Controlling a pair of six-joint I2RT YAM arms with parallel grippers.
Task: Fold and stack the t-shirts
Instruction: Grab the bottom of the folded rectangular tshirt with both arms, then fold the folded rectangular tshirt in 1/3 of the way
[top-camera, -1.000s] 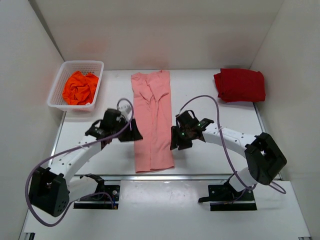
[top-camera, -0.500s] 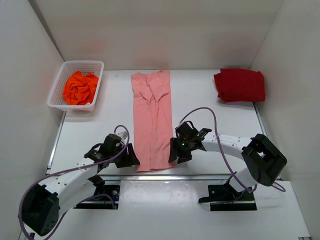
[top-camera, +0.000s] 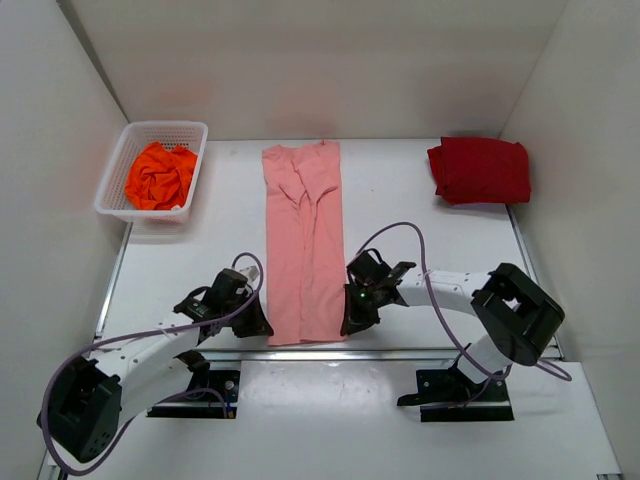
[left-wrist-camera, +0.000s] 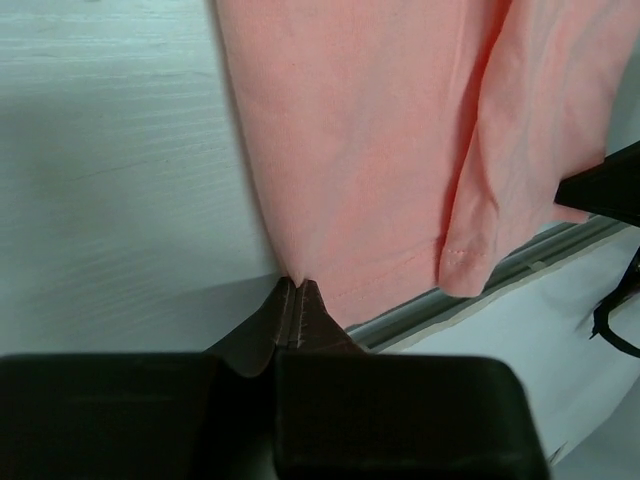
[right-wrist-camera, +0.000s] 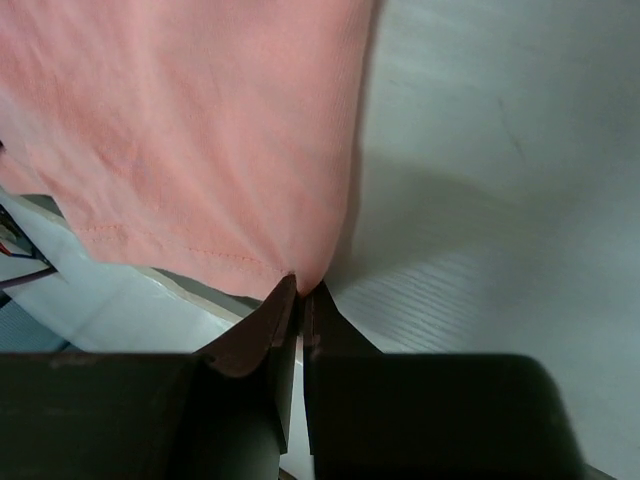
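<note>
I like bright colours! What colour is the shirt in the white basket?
The shirt is bright orange, seen best in the top external view.

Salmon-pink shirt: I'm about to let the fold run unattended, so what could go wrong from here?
1. The left gripper and right gripper have their fingers shut on only the very edge of the salmon-pink shirt; a corner may slip out when lifted.
2. The folded-over layer beside the left grip looks loose and might fall open.
3. The near hem lies at the table's edge rail and could snag.
</note>
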